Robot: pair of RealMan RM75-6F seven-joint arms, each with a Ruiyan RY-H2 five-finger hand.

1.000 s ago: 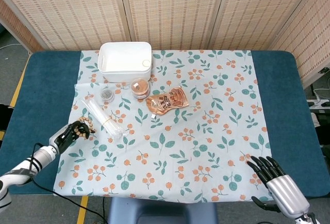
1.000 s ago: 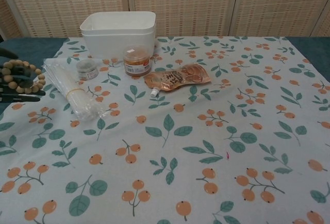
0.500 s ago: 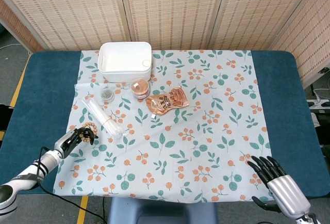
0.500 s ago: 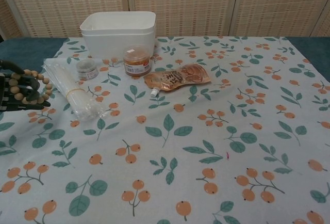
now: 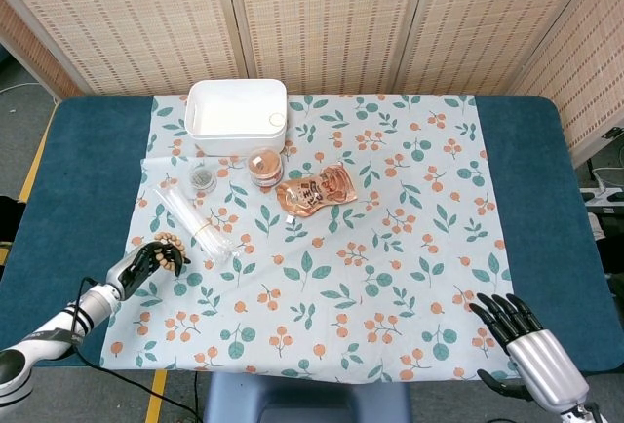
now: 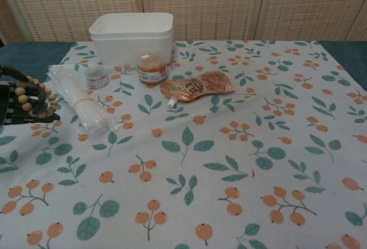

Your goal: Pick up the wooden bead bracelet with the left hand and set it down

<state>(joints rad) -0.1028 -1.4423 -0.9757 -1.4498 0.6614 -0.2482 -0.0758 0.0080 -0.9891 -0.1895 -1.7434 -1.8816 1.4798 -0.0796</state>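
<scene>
In the head view, the left hand (image 5: 148, 258) sits at the lower left of the frame, gripping the wooden bead bracelet (image 5: 171, 247); over the last second it has edged rightward toward the clear tube pack (image 5: 193, 221) and still moves slowly now. The right hand (image 5: 517, 330), lower right, lies empty with fingers spread. In the chest view, the bracelet (image 6: 35, 96) hangs around dark fingers (image 6: 24, 116) at the left edge, seemingly lower than before, suggesting set-down is near.

You've got a blue worktop (image 5: 88, 179), with a leaf-and-berry cloth (image 5: 390, 248) spread over its middle, reaching the near edge.
</scene>
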